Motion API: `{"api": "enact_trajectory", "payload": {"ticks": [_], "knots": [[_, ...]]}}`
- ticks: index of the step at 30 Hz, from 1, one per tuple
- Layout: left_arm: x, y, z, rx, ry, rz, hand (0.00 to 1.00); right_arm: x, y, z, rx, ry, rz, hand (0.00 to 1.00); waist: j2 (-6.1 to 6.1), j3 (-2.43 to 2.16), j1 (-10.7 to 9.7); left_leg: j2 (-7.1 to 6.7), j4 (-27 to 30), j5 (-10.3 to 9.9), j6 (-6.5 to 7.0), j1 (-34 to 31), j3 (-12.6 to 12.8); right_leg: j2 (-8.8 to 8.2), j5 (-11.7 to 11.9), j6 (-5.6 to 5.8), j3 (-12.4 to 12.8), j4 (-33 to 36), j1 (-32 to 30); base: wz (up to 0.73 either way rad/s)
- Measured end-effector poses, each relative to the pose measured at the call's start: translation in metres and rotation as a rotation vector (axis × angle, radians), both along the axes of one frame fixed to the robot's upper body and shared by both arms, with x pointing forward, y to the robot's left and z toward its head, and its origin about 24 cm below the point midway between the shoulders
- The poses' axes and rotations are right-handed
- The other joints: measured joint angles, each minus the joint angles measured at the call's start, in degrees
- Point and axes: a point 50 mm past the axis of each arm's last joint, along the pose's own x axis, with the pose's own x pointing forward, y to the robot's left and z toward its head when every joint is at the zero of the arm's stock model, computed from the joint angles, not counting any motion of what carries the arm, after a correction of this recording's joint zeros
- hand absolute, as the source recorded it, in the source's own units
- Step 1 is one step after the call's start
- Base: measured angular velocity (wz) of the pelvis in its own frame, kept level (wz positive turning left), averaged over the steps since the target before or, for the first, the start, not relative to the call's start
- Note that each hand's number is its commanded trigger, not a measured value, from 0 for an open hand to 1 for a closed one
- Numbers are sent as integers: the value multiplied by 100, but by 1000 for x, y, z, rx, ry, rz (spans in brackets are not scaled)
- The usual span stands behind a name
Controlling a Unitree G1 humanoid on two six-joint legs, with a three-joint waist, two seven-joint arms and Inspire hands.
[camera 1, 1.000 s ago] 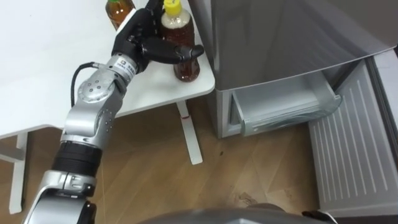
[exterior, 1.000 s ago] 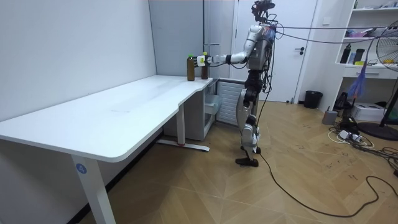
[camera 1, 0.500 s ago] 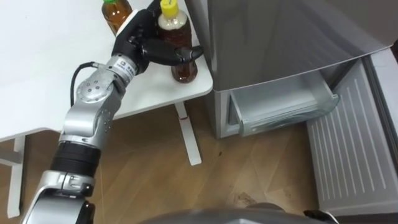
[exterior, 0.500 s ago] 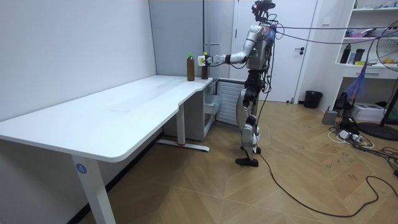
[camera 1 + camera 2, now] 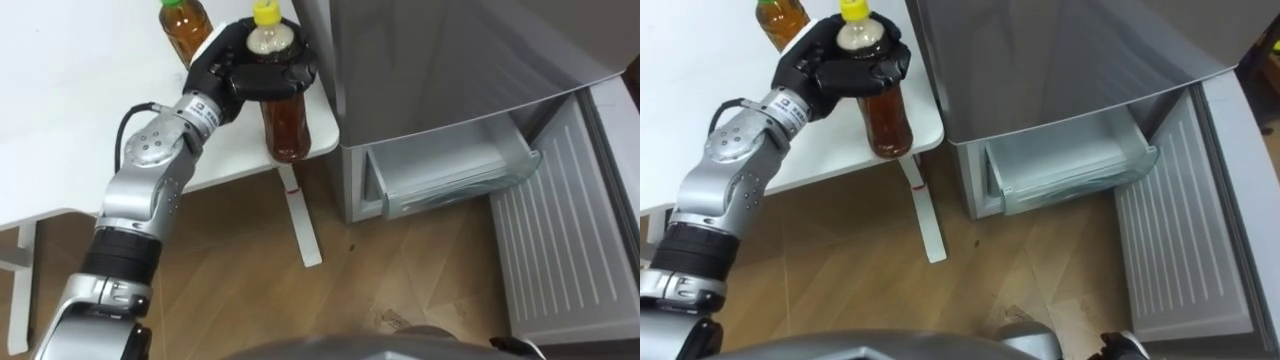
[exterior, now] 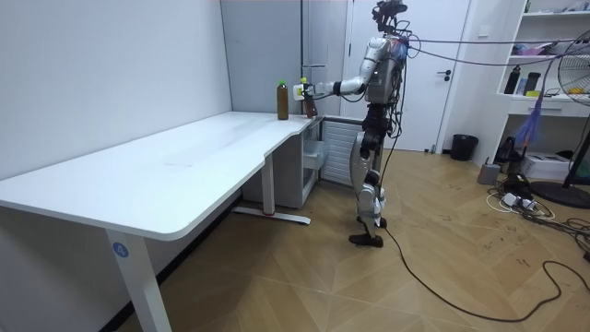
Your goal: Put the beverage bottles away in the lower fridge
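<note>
Bottle point(image 5: 287, 125): upper middle of frame, at the table point(image 5: 60, 120) corner, not yet raised off it
Left hand point(image 5: 232, 72): clenched round the bottle's shoulder, reaching in from the lower left
Long axis: near upright, yellow cap up
Drawer point(image 5: 450, 172): open, centre right, down-right of the bottle; no drinks seen inside
Second bottle point(image 5: 183, 20): upper left, standing on the table

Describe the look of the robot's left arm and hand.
The left hand has black fingers and a white cover on its back. A white printed label rings the wrist. The forearm is silver metal with a rounded joint housing dotted with small holes; a black cable loops beside it. Nearer the shoulder sits a black band.
</note>
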Motion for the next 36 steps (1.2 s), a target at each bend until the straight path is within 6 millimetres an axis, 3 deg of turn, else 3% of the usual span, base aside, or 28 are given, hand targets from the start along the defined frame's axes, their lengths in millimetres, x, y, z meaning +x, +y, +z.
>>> {"api": "enact_trajectory", "payload": {"ticks": [19,27,32,36], "knots": [[-1,-9,-1,1,7,-34,100,-1,2,-2,16,23,18,0,13,-8,29,2,-11,0,0,0,0,14,1,-1,72,4,-27,0],[-5,-21,31,-19,-134,-121,100,-2,1,-2,21,31,18,0,-76,-25,174,2,-11,1,1,-59,-55,3,1,-1,-12,-4,-50,2],[-14,-24,40,-24,-180,-155,100,1,1,-1,16,27,28,0,-72,-27,182,2,-8,1,1,-57,-141,-9,1,-1,-117,-9,-6,10],[-21,-27,52,-30,-236,-175,100,0,1,-1,17,30,23,0,-54,-39,386,2,6,1,1,-65,-147,-14,3,-3,-177,-15,-3,1]]}}
